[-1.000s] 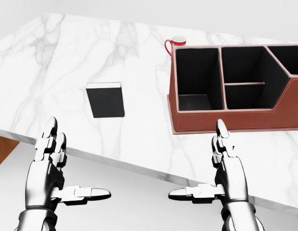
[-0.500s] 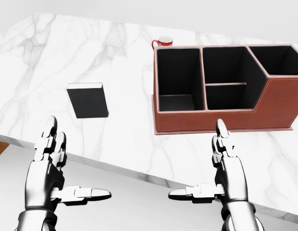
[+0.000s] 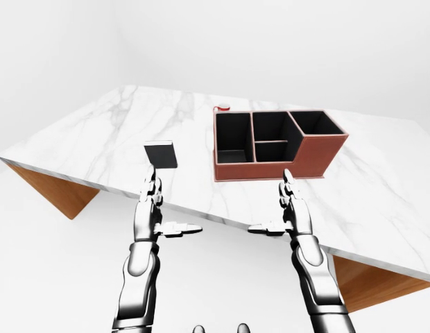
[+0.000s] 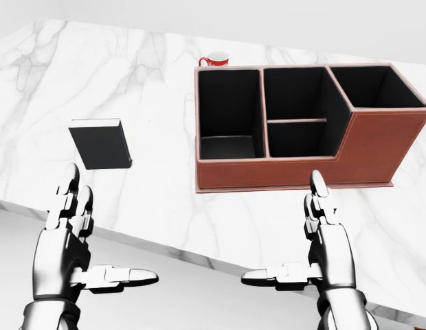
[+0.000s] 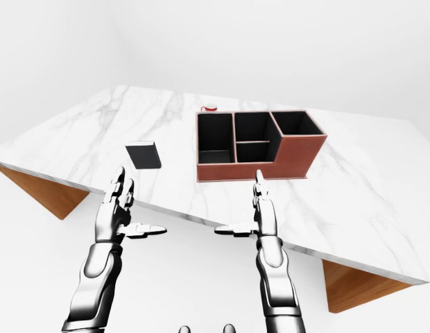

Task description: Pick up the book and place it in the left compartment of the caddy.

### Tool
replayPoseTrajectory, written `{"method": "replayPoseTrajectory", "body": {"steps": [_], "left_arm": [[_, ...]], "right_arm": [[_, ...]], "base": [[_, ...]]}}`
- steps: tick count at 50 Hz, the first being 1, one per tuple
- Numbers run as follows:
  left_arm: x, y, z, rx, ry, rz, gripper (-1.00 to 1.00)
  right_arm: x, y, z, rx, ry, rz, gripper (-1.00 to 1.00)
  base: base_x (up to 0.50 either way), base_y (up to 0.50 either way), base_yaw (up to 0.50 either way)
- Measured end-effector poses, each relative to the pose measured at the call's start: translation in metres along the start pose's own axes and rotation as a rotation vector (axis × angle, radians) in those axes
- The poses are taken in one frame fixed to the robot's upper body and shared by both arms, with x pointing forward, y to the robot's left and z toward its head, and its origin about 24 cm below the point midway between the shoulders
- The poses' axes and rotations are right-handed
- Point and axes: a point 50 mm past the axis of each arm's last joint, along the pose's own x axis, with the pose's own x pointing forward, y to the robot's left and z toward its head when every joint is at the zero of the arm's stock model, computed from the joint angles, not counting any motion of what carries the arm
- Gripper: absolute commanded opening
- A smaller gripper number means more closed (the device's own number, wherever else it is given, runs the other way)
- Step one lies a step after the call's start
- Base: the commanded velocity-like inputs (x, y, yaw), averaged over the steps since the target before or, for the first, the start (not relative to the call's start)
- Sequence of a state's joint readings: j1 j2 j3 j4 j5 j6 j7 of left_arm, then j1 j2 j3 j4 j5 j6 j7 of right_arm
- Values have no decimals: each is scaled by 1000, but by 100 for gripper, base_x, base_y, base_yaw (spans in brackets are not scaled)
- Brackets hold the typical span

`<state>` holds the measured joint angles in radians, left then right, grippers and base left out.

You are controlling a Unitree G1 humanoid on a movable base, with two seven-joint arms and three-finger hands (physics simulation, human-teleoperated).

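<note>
A black book (image 4: 100, 143) stands upright on the white marble table (image 4: 158, 96), at the left of the head view. The brown caddy (image 4: 295, 172) with black compartments stands to its right; its left compartment (image 4: 227, 113) holds nothing. My left hand (image 4: 82, 254) hovers open below the book, short of the table's near edge, fingers up and thumb pointing right. My right hand (image 4: 309, 251) is open too, below the caddy, thumb pointing left. Neither hand touches anything.
A red mug (image 4: 214, 60) stands just above the caddy's left end. The table edge (image 4: 165, 244) runs slantwise across the head view's lower part. Wooden table sides (image 3: 52, 191) show under the slab in the eye views. Floor and walls are plain white.
The whole picture has shifted left: book, caddy and mug all slid left as the camera moved. Both hands keep the same open pose and place in the view.
</note>
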<state>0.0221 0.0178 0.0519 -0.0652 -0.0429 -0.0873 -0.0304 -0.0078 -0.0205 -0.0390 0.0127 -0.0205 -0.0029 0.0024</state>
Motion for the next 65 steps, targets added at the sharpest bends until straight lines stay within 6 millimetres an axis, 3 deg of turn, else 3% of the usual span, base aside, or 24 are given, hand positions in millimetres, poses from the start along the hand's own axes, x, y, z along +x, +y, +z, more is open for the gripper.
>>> {"method": "replayPoseTrajectory", "body": {"steps": [16,30,44,65], "left_arm": [[0,-1,0,2,-1,-5,100],[-1,-1,2,3,-6,-7,100],[-1,-1,1,4,-4,-9,100],[2,-1,-7,8,31,-7,100]], "right_arm": [[-1,-2,3,-5,-19,-10,100],[-5,-18,12,19,-59,-74,100],[-20,-51,26,37,-112,-203,100],[-57,-110,51,-44,-192,-423,100]], "base": [[0,0,0],[0,0,0],[0,0,0],[0,0,0]]}}
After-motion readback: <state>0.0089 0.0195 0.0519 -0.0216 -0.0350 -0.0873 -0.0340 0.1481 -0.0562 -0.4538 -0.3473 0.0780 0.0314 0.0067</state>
